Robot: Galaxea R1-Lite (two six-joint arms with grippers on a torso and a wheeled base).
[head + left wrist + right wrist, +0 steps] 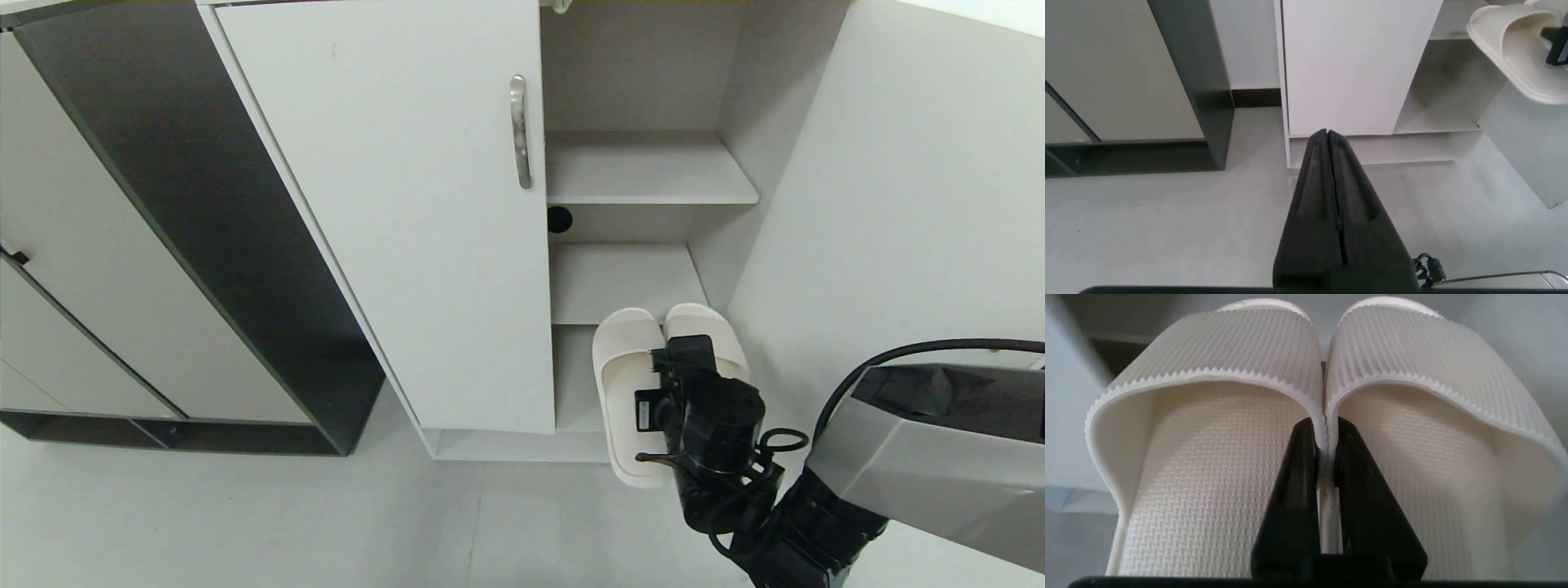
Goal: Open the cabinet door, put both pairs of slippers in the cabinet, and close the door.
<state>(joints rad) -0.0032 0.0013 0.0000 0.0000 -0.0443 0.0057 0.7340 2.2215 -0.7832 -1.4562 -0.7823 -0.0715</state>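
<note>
The pair of slippers (624,384) is being held aloft before the lower opening of the cabinet (637,73), its inner edges being pinched by the closed right tool (1327,437). The left tool (1327,143) is being held shut, empty, well apart. With only thin edges being gripped, a slipper could be shaken loose or caught on the shelf (624,282) edge.

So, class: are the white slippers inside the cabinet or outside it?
Outside: the right claw grips the white slippers together, in front of the open cabinet.
</note>
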